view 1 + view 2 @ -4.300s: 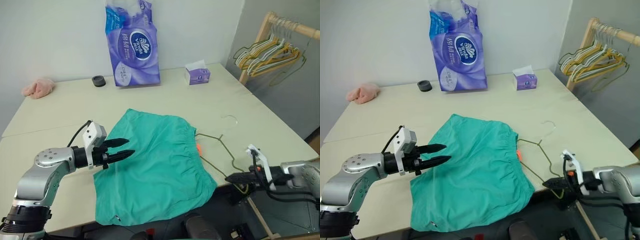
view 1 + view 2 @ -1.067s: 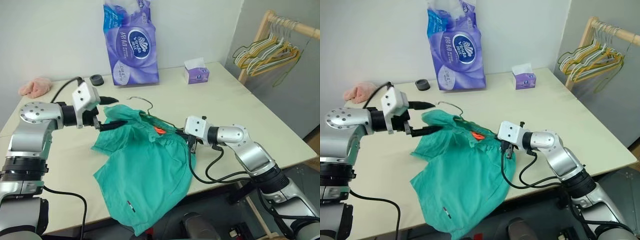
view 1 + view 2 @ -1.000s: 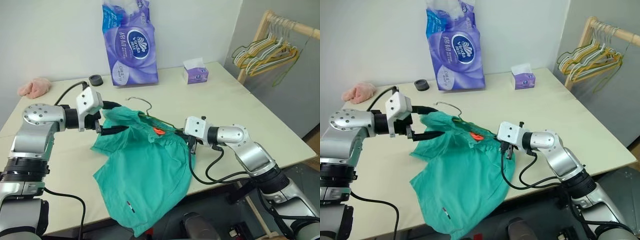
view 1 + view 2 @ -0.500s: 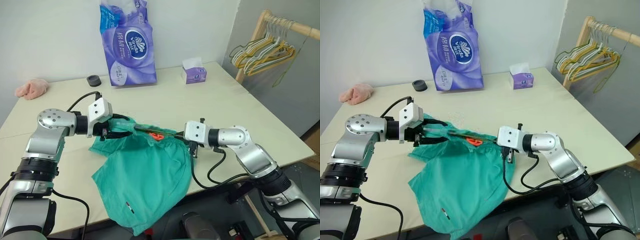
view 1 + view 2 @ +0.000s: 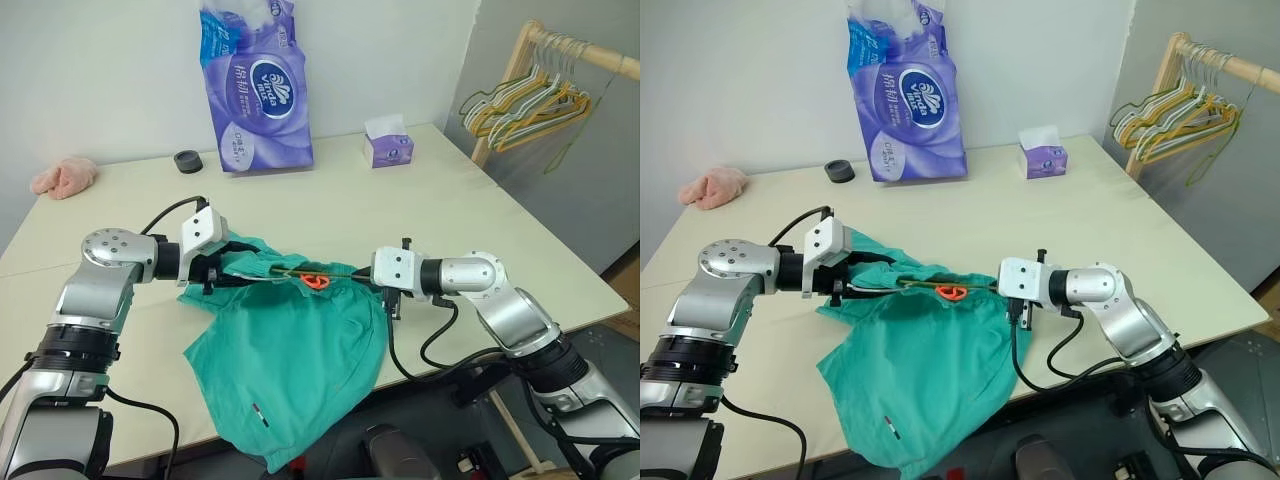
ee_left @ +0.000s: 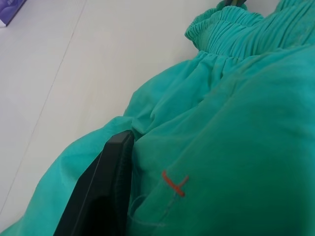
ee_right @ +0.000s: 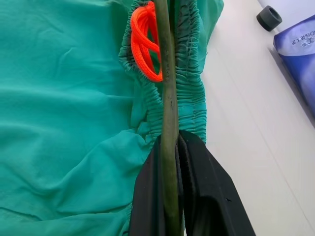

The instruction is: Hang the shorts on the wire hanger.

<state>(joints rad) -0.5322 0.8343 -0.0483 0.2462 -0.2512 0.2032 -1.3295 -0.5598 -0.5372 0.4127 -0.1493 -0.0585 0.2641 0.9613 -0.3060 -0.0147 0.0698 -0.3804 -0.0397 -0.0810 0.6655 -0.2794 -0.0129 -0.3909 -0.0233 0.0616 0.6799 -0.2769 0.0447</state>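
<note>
The teal shorts (image 5: 290, 345) lie bunched on the table, one leg drooping over the front edge. The thin olive wire hanger (image 5: 346, 283) runs level through the gathered waistband, beside an orange cord loop (image 7: 143, 45). My right gripper (image 7: 171, 140) is shut on the wire at the waistband's right end. My left gripper (image 5: 232, 270) is at the waistband's left end, its jaws closed on bunched fabric; one black finger (image 6: 104, 189) presses against the cloth. The hanger's hook shows as a pale wire in front of the fabric, by my left gripper's fingers.
A tall purple tissue pack (image 5: 258, 85), a black roll (image 5: 186, 160) and a small purple tissue box (image 5: 388, 148) stand along the back of the table (image 5: 470, 215). A pink fluffy cloth (image 5: 62, 176) lies far left. A wooden rack with several hangers (image 5: 530, 95) stands at right.
My left gripper now holds the waistband's left end. The hanger's hook, standing above the shorts a second ago, now shows in front of the fabric by my left gripper. The right gripper keeps its hold.
</note>
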